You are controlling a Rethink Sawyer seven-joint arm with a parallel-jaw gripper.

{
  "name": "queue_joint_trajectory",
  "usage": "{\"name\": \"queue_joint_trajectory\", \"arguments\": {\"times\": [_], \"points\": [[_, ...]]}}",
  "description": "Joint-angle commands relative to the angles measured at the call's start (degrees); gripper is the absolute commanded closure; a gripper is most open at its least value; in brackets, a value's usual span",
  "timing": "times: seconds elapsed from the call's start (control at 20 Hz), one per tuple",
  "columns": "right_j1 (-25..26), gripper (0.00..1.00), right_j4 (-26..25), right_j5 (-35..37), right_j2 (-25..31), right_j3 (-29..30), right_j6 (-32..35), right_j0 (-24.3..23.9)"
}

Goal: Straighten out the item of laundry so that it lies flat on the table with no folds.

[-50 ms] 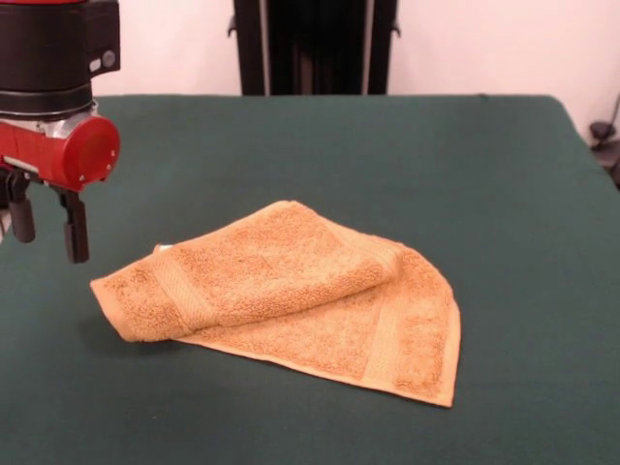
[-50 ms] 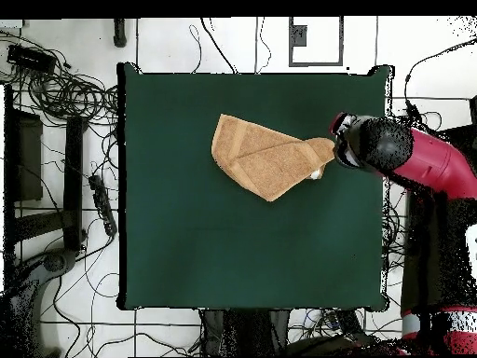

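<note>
Gripper [image 1: 44, 225] hangs above table, fingers fully open, empty, just beside washcloth's folded corner. Dark green table [image 1: 504, 194] fills view; pale wall behind, cables [image 2: 65, 93] strewn on tiled floor. Orange-tan washcloth [image 1: 291, 295] lies mid-table, folded over itself.

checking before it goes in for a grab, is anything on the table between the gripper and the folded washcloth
Nothing visible. The gripper hangs open above the green table, just beside the folded end of the orange washcloth. Only bare tabletop lies between them, and nothing else sits on the table.
</note>
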Motion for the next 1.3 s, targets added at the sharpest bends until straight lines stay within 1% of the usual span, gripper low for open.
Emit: {"name": "queue_joint_trajectory", "arguments": {"times": [0.05, 0.9, 1.3], "points": [[5.84, 0.0, 0.73, -3.29, 1.69, 8.57, 8.33, 1.73], [6.81, 0.0, 1.26, -4.74, 0.46, 8.25, 9.01, 2.96], [8.95, 0.0, 0.98, -7.89, 0.79, 8.32, 9.36, 2.74]]}}
